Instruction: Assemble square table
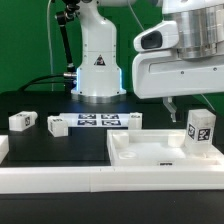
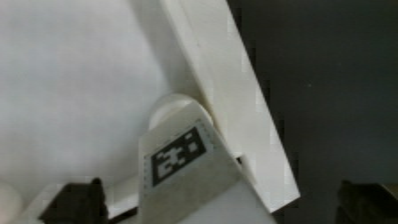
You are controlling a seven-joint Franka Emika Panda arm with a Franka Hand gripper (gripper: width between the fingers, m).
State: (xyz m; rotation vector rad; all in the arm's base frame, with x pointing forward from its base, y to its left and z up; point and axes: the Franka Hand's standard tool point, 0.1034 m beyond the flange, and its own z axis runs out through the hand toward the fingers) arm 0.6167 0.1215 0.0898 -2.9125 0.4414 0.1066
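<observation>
Nearest, along the bottom of the exterior view, the long white rail [image 1: 50, 182] edges the black surface. Just behind it, at lower right, lies the square table top [image 1: 150, 150], rim up, its inside bare except for the upright leg [image 1: 200, 130] standing near its right side. The gripper [image 1: 190, 103] hangs just above that leg. In the wrist view its fingertips [image 2: 80, 200] stand wide apart on either side of the upright leg [image 2: 178, 155], with gaps showing and nothing gripped. Farther back, on open black surface at the exterior view's left, rest the far-left leg [image 1: 22, 121] and the middle leg [image 1: 57, 124], apart from each other. At centre lies the marker board [image 1: 100, 120], with the corner leg [image 1: 135, 120] beside it, near the top's far rim. The robot base [image 1: 97, 65] stands behind
</observation>
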